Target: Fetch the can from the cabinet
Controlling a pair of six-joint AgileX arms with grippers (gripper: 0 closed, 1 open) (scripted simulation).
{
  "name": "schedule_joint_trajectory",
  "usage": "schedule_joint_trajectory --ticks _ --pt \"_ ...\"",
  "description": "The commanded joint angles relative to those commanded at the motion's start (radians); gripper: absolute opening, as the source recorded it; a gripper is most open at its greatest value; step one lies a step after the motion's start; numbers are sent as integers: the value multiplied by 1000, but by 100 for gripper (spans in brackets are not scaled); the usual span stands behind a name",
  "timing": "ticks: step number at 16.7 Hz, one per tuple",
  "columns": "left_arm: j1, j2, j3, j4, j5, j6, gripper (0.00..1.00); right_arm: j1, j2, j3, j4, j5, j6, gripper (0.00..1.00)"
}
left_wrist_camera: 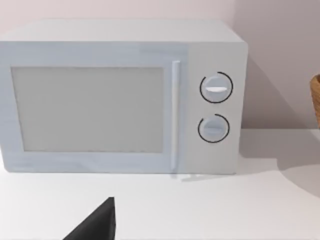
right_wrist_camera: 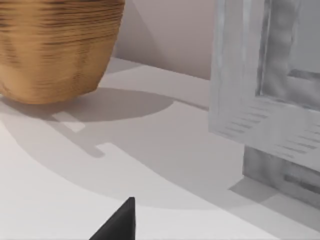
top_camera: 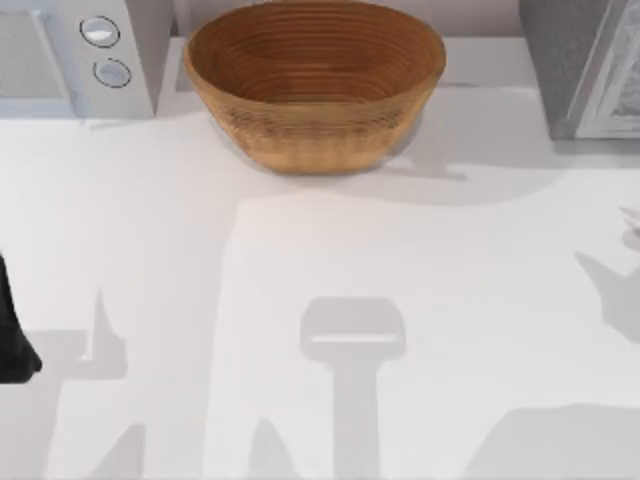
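Observation:
The can is out of view. The grey cabinet [top_camera: 578,68] stands at the table's back right corner; in the right wrist view its framed door [right_wrist_camera: 267,85] faces me from close by, and I cannot see inside it. A black part of my right gripper [right_wrist_camera: 117,224] shows low in that view, above the white tabletop in front of the cabinet. My left arm [top_camera: 12,335] sits at the table's left edge. A black part of my left gripper [left_wrist_camera: 96,225] shows in the left wrist view, facing the microwave.
A large woven basket [top_camera: 315,80] stands at the back centre, and it also shows in the right wrist view [right_wrist_camera: 55,47]. A white microwave [top_camera: 75,55] with two dials and a shut door [left_wrist_camera: 90,110] occupies the back left. The white tabletop [top_camera: 320,300] stretches in front.

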Motion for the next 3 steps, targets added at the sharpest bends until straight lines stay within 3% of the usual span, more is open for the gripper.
schedule_joint_trajectory --ticks 3 --pt "0 0 0 0 0 0 100 0 0 0 0 0 0 100"
